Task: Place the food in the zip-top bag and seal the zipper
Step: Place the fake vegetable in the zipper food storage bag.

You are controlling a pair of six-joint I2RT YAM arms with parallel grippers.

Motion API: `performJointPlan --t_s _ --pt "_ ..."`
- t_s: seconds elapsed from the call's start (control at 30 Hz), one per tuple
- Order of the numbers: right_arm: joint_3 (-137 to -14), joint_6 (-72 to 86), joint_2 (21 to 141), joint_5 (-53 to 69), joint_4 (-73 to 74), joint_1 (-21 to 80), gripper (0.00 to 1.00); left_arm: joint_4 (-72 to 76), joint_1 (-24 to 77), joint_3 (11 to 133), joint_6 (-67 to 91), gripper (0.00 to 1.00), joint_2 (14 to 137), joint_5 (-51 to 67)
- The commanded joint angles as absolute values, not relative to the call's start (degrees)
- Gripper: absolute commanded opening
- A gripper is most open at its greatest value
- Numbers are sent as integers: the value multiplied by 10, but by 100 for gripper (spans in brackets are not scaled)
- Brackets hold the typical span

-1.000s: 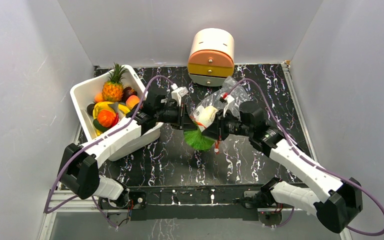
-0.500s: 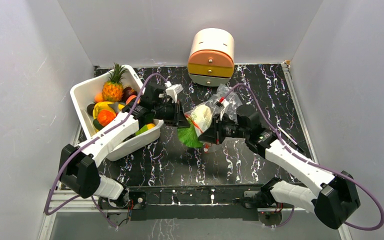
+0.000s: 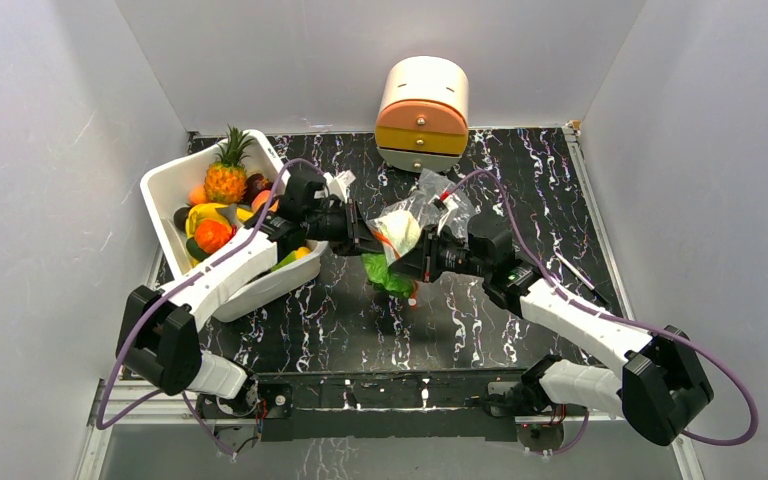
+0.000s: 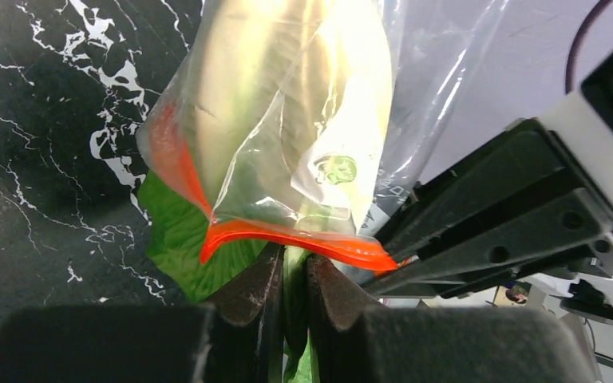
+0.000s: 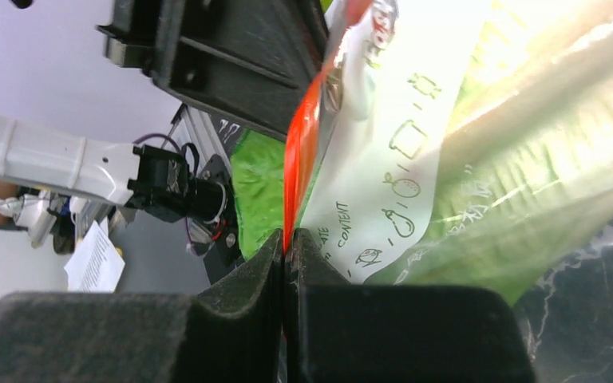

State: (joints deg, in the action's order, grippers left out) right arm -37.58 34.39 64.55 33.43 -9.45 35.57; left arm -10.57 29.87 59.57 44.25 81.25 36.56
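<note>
The clear zip-top bag [image 3: 430, 205] hangs above the table between my two grippers. The cabbage's pale body [image 4: 287, 96] lies inside it, and its green leaves [image 3: 388, 275] stick out past the mouth. My left gripper [image 4: 294, 259] is shut on one green leaf [image 4: 177, 239] just below the red-orange zipper [image 4: 287, 238]. Pinching the zipper strip [image 5: 299, 152] edge-on, my right gripper [image 5: 288, 238] is shut at the bag's mouth. In the top view the left gripper [image 3: 365, 240] and right gripper [image 3: 410, 265] sit close together.
A white tub [image 3: 160, 183] with a pineapple [image 3: 225, 175] and other toy fruit stands at the back left, right beside my left arm. A round cream-and-orange drawer unit [image 3: 422, 115] stands at the back wall. Grey walls close in both sides.
Both grippers have moved left and slightly back, carrying the bag and cabbage with them. Less green leaf shows outside the bag's mouth than before.
</note>
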Motion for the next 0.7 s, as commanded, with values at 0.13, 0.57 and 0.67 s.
performJointPlan --t_s 0.13,0.57,0.67 --pt "-377 389 644 315 -168 359 0 -200 293 707 414 28 791 343" --pt "-402 485 622 285 -240 358 0 -345 290 842 313 94 754 317" --pt "-397 507 607 295 -258 358 0 -392 290 882 316 92 745 251"
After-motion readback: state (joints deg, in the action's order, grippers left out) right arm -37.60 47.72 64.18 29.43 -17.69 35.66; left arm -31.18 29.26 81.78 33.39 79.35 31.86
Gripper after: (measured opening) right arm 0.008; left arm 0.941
